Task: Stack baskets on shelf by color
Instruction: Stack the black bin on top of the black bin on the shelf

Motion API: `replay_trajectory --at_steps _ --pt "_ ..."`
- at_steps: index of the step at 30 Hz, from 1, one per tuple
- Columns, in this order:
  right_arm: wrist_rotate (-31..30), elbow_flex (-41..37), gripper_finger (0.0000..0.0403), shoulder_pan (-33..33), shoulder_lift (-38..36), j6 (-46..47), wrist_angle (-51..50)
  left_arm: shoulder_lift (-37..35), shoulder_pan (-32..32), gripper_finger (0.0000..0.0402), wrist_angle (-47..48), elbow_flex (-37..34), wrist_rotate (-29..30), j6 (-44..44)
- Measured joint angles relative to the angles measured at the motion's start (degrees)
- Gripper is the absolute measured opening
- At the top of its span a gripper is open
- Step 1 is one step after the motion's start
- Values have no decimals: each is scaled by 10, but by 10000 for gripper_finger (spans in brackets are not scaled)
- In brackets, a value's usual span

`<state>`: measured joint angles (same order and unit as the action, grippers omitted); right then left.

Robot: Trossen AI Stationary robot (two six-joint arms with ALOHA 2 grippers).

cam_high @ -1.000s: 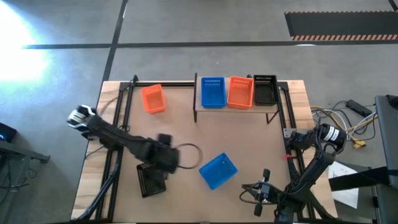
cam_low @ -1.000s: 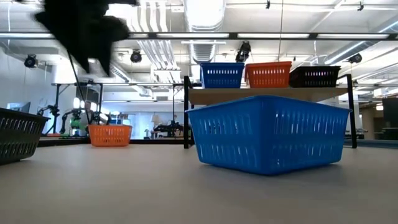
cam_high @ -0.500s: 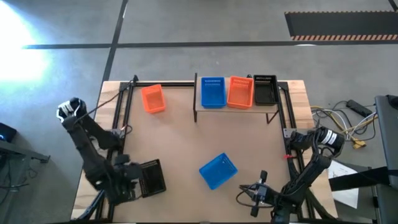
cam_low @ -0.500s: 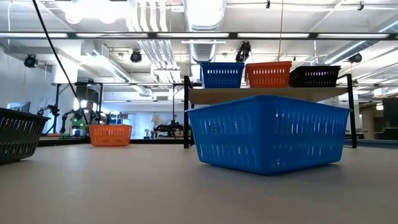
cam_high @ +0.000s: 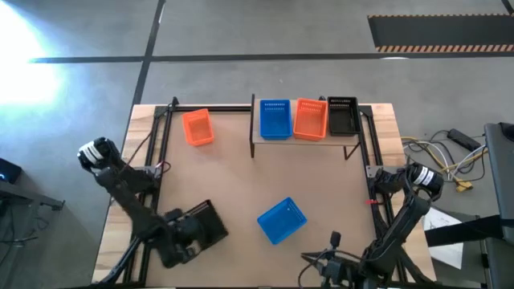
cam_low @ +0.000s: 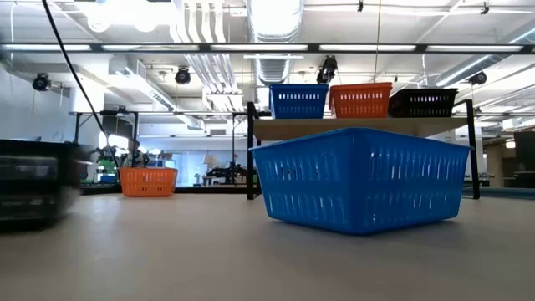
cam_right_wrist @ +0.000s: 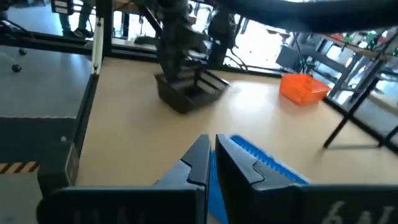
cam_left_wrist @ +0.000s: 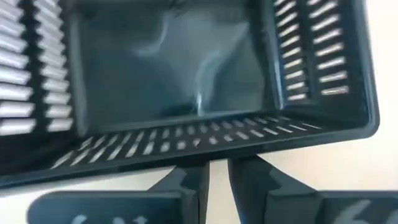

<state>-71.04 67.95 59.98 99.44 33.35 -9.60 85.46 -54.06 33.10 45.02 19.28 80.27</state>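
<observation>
Black basket [cam_high: 205, 227] clamped by left end effector [cam_high: 178, 241], long axis diagonal; right end effector [cam_right_wrist: 213, 163] closed.

Bright overhead light, floor glare [cam_high: 32, 32] at one corner, black basket [cam_low: 33, 192] motion-blurred.

High view: straight down on the whole table [cam_high: 241, 172]. Low view: tabletop level, close behind the blue basket [cam_low: 361, 178], facing the shelf [cam_low: 359, 125]. Left wrist view: pressed near a black basket [cam_left_wrist: 186, 81]. Right wrist view: across the table, sharing both baskets.
</observation>
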Motion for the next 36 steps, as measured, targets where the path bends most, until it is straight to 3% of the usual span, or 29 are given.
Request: replay_trajectory --at_steps 5,9,11,13,17,22,28,32,36 --pt "40 30 18 -39 0 -40 -3 55 104 28 -188 0 69 -223" --pt "115 24 34 -91 0 -61 -6 92 175 26 -378 0 45 -421" --pt "170 24 50 -125 0 -82 -5 94 199 26 -401 3 2 -465" --pt "253 28 68 -166 0 -113 -5 89 209 26 -381 11 -29 -475" --pt "426 37 96 -254 0 -191 -4 58 198 26 -275 20 -36 -461" --pt "545 60 112 -326 0 -306 -7 9 155 26 -144 1 14 -360" --pt "562 101 114 -383 0 -368 -80 -10 103 26 -109 -40 136 -256" --pt "573 107 114 -422 -1 -396 -124 -5 102 26 -179 -75 184 -239" --pt "625 103 114 -445 -1 -407 -154 6 116 26 -277 -111 269 -288"
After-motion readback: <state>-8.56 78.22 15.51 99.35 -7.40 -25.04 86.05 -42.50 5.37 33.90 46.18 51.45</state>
